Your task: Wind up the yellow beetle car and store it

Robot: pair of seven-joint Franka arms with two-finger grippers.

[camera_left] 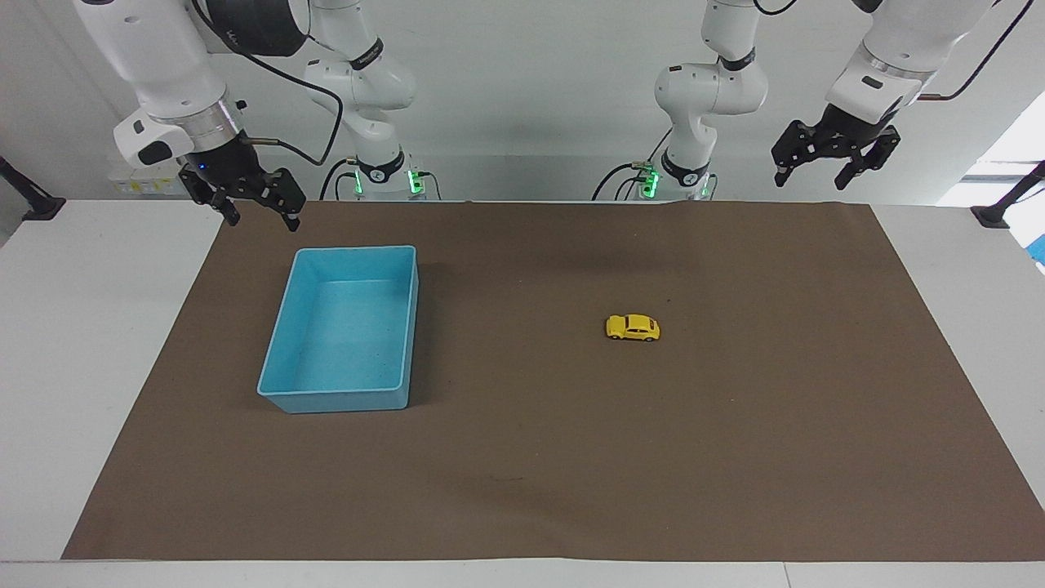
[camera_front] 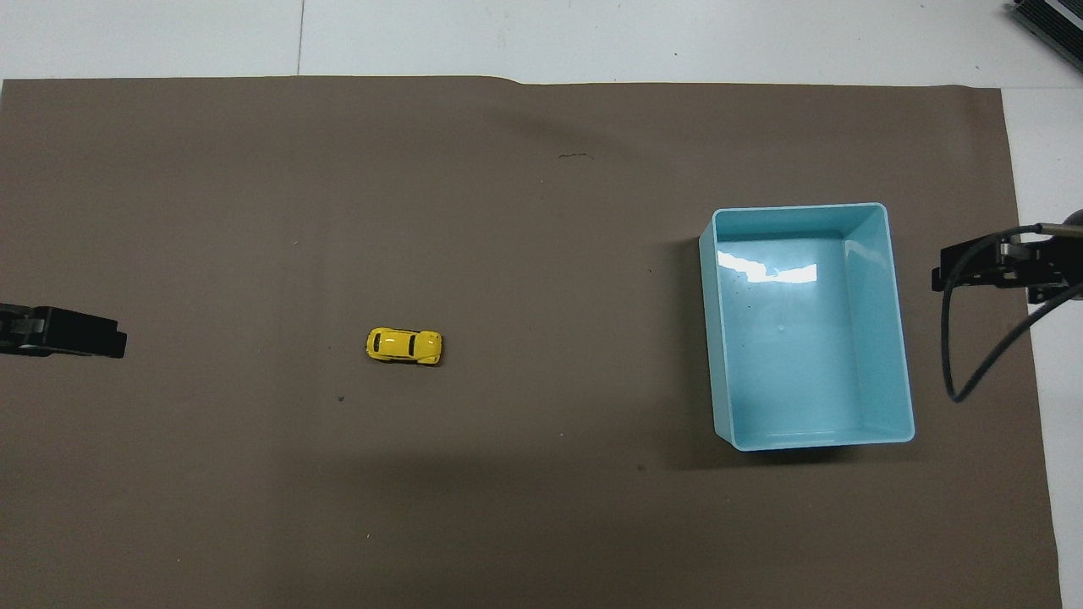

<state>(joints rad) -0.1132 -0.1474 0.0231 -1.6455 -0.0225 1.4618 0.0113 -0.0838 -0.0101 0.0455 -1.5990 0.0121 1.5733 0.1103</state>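
One camera sits high across the surface (camera_left: 49, 343), facing the robots, whose bases stand along the top edge. The other hangs above the robots' end, looking steeply down and forward. Both take in the brown mat (camera_left: 522, 474) (camera_front: 254, 169) from well back, turned half round from each other.

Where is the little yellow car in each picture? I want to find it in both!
Facing view: the yellow beetle car sits on the brown mat, toward the left arm's end of the table, on its wheels.
Overhead view: the same car shows alone on the mat, well apart from everything else.
Shared landmark: the blue bin, empty, stands toward the right arm's end of the table in both views, with the car well clear of it.
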